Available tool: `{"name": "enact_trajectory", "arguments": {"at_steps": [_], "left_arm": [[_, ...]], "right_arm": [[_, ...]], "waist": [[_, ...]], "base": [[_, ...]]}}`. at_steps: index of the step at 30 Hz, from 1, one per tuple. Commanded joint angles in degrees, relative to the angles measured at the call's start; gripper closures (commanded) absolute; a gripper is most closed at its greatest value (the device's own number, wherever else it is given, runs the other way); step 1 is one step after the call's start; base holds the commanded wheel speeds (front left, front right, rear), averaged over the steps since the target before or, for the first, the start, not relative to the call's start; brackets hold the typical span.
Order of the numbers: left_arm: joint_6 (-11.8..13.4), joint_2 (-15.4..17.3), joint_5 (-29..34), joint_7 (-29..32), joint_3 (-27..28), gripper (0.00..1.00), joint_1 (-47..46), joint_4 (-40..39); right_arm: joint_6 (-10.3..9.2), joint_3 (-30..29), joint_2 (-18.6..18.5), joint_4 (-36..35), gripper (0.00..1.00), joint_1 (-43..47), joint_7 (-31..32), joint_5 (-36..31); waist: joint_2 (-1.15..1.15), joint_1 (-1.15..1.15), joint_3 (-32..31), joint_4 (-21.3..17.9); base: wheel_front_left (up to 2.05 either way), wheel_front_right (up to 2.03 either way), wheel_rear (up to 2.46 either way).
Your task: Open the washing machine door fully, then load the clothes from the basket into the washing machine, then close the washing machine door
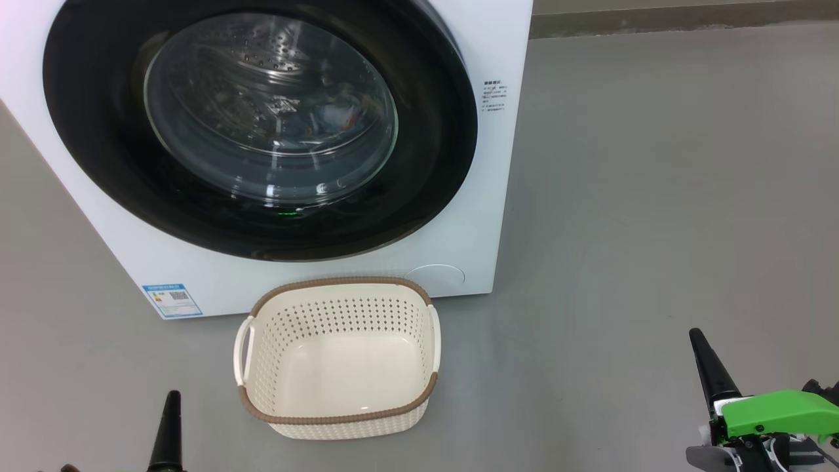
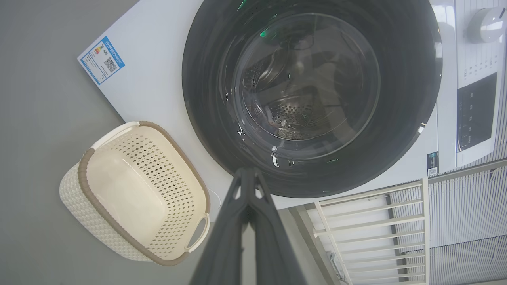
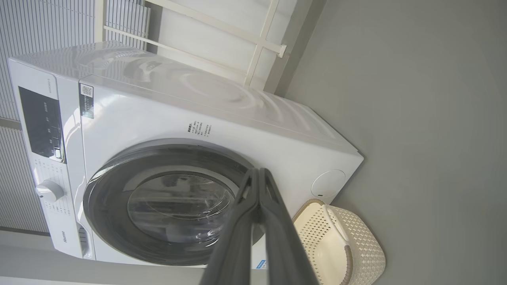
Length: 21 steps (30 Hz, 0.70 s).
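- The washing machine (image 1: pixel 501 196), a white front-loader, stands on the grey floor (image 1: pixel 655 196) and takes up the upper left of the head view.
- The washing machine door (image 1: pixel 436 164) is shut, and its glossy black ring lies flush against the white front.
- Through the door's bulging glass the perforated steel drum shows. Low in it is a dim patch of pale blue fabric with an orange-brown speck, which looks like the clothes (image 1: pixel 334 118).
- The basket (image 1: pixel 341 283) sits upright on the floor just in front of the machine, below the door. Its cream inside is bare.
- A blue label (image 1: pixel 172 299) sits at the machine's lower front corner, on the robot's left of the basket. A round cap (image 1: pixel 436 275) sits at the other lower corner, just behind the basket's rim.
- The left jaws are pressed fully together with nothing between them. Their dark fingers (image 2: pixel 225 237) point toward the door's lower edge and are well apart from both the door and the basket.
- The right jaws are likewise closed tight on nothing. Their fingers (image 3: pixel 237 237) hang over bare floor, well to the right of the basket.
- The right wrist view shows the control panel (image 3: pixel 41 122) and a white dial (image 3: pixel 49 190) at the machine's top.
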Motion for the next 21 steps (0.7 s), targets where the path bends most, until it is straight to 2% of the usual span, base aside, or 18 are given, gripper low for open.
{"name": "enact_trajectory", "arguments": {"at_steps": [1,21], "left_arm": [[-0.1,0.6,-1.6,0.7,1.6,1.00,-2.7,-2.0],[-0.1,0.1,-14.8,4.0,2.1,1.00,-3.3,-3.8]], "right_arm": [[0.01,0.4,-0.3,-2.0,1.00,-2.1,0.7,1.8],[0.01,-1.8,0.9,-3.9,1.00,-2.3,4.1,11.6]], "waist": [[0.00,0.00,0.0,0.0],[0.00,0.00,0.0,-0.1]], "base": [[0.00,0.00,0.00],[0.00,0.00,0.00]]}}
